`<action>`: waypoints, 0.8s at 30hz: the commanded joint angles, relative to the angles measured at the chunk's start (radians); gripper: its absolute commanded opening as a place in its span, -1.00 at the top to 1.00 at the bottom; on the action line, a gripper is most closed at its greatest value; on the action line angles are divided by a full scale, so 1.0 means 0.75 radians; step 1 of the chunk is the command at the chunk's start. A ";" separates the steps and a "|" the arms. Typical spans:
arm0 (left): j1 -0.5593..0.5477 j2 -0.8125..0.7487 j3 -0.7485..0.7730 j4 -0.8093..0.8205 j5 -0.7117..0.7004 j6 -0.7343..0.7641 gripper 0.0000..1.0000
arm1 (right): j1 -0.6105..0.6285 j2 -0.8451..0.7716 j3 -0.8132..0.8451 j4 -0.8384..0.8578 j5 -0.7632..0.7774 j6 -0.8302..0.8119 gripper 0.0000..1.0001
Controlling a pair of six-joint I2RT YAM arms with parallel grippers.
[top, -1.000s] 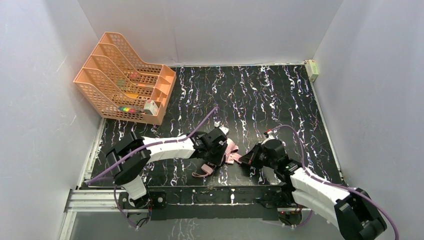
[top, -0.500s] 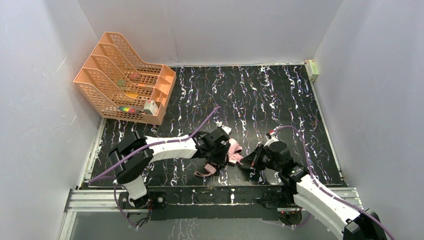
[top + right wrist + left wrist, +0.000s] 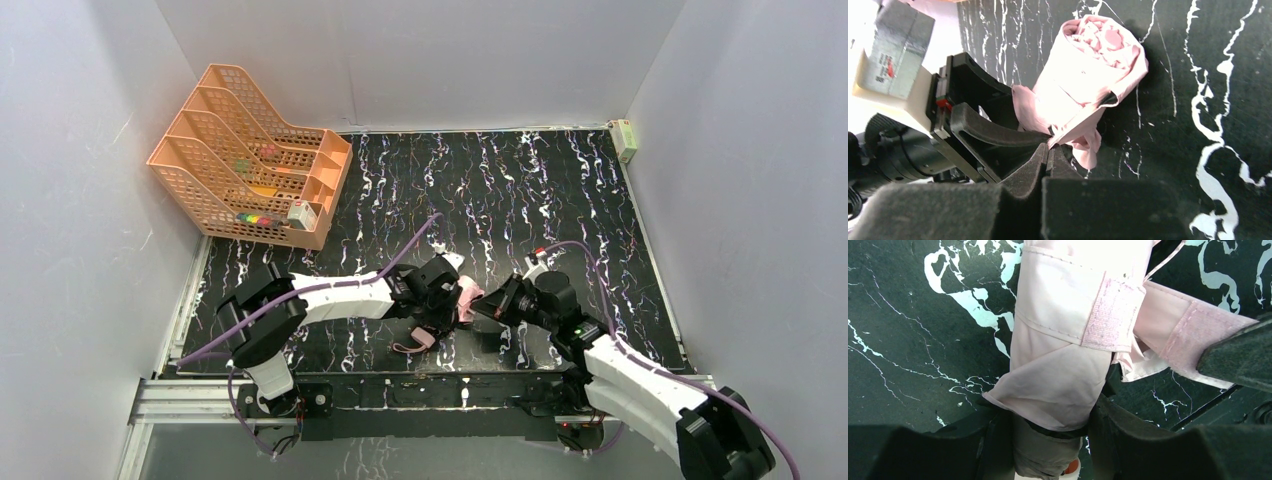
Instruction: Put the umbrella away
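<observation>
While the left jaws are clasping the rolled umbrella [image 3: 1063, 340] near the front of the counter [image 3: 560, 190], the right jaws are pinching its strap [image 3: 1198, 327].

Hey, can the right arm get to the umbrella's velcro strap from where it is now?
Probably yes. The strap sticks out sideways from the rolled umbrella, clear of the left fingers clamping the bundle, and the right fingers appear shut on pink fabric at its end.
</observation>
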State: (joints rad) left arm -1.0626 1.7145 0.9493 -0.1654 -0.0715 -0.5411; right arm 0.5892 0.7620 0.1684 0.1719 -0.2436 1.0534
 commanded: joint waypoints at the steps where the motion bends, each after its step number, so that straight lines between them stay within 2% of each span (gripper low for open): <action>1: -0.020 0.239 -0.165 -0.203 -0.096 0.015 1.00 | 0.002 0.043 0.113 0.400 -0.086 0.113 1.00; 11: -0.086 0.290 -0.151 -0.189 -0.089 0.028 1.00 | 0.002 0.200 0.143 0.607 -0.057 0.200 1.00; 24: -0.148 0.335 -0.111 -0.178 -0.080 0.056 1.00 | 0.002 0.273 0.145 0.644 0.044 0.273 1.00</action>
State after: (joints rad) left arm -1.1507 1.7496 0.9676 -0.1326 -0.2104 -0.5064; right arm 0.5892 0.9771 0.1837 0.4206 -0.2173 1.2003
